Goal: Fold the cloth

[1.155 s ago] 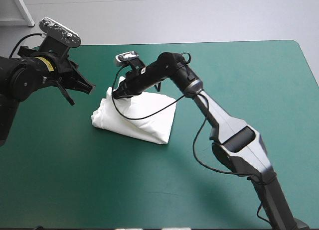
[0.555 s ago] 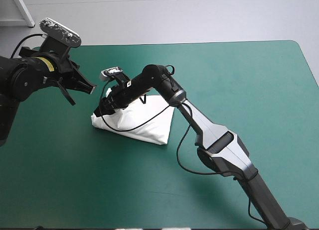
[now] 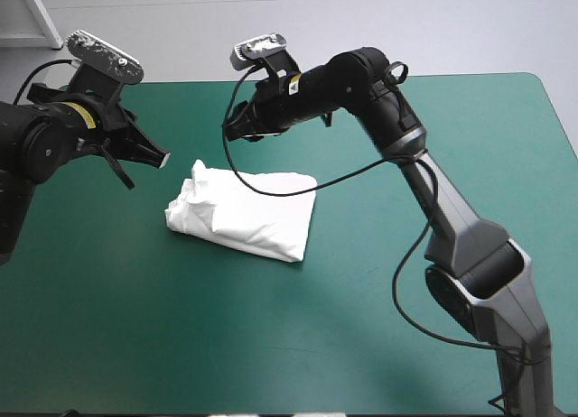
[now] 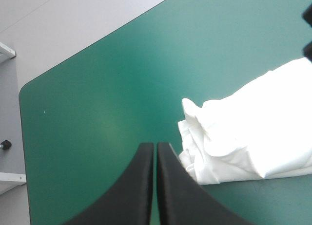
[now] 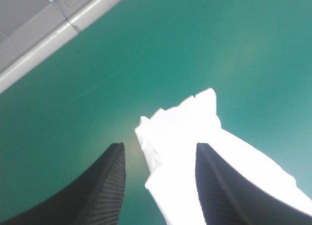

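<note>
Only from wrists: left pincer [image 4: 155, 145] closed; right pincer [image 5: 160, 146] spread

The table [image 3: 135, 300] is covered by a teal-green cover. One white T-shirt [image 3: 248, 214] is laid on it as a folded bundle, left of centre, well apart from all edges. Its crumpled end is turned left.

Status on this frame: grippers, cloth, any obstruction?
Left gripper shut, empty, beside the T-shirt. Right gripper open, empty, hovering off it. T-shirt a folded bundle on the cover. Nothing in the way.
</note>
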